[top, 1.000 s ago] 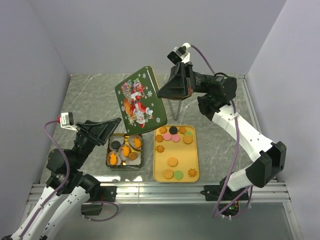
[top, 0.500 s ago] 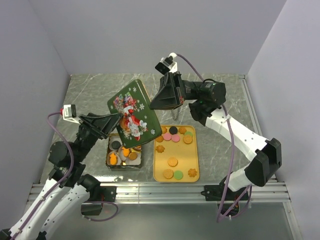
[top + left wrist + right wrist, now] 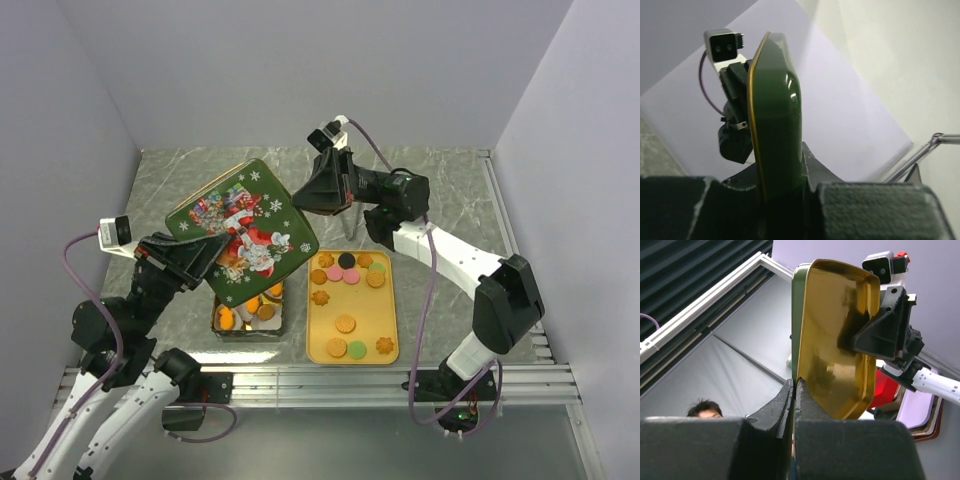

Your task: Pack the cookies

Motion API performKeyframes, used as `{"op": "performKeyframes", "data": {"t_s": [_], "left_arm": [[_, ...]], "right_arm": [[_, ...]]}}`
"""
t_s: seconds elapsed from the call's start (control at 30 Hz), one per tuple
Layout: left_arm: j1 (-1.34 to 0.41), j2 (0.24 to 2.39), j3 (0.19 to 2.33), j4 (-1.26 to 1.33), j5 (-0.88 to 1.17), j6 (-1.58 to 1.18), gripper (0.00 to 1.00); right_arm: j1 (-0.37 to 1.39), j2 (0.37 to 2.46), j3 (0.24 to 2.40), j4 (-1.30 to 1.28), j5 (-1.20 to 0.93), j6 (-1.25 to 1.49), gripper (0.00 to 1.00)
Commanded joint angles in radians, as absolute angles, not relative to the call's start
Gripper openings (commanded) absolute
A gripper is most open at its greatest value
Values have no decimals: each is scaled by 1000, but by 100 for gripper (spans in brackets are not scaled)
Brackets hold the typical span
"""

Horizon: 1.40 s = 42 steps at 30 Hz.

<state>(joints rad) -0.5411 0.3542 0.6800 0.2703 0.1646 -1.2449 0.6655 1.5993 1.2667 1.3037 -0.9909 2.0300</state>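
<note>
Lid (image 3: 250, 215) swung left; left end effector (image 3: 226, 241), right end effector (image 3: 299, 204) clamp it above cookies (image 3: 345, 323).

White arms (image 3: 455, 262), black joints, seemingly purple cables (image 3: 424, 300).

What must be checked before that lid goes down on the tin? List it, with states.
1. Hold of left gripper on lid: ok, shut on its edge.
2. Hold of right gripper: ok, shut on the other side.
3. Level lid over tin: not ok, tilted.
4. All cookies off tray: not ok, many lie there.
5. Contents below tin's rim: cannot tell, lid hides most.
</note>
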Motion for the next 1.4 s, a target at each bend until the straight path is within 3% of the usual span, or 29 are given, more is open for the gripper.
{"op": "performKeyframes", "data": {"t_s": [0.0, 0.1, 0.13, 0.23, 0.33, 0.77, 1.1, 1.23, 1.27, 1.37], "left_arm": [[-538, 351, 739, 180, 137, -1181, 1], [-540, 333, 772, 103, 121, -1166, 1], [-538, 325, 781, 72, 120, -1160, 1], [-540, 304, 785, 17, 107, -1157, 1], [-538, 276, 769, 3, 97, -1166, 1], [-538, 308, 730, -114, 156, -1199, 1], [-538, 351, 631, -64, 149, -1262, 1], [-538, 380, 618, -38, 156, -1278, 1], [-538, 396, 623, -41, 158, -1276, 3], [-538, 422, 659, -113, 149, -1253, 30]], "right_arm": [[683, 1563, 1247, 1272, -1104, 2057, 0], [672, 1516, 1247, 1001, -1153, 1855, 35], [667, 1502, 1256, 813, -1161, 1716, 55], [664, 1467, 1327, 418, -1177, 1422, 69], [663, 1465, 1396, 206, -1166, 1229, 71], [675, 1493, 1420, 25, -1141, 1114, 64], [692, 1483, 1358, 116, -1167, 1170, 34], [698, 1471, 1335, 115, -1164, 1163, 28], [698, 1471, 1327, 112, -1163, 1160, 26], [695, 1459, 1307, 91, -1147, 1149, 22]]}}
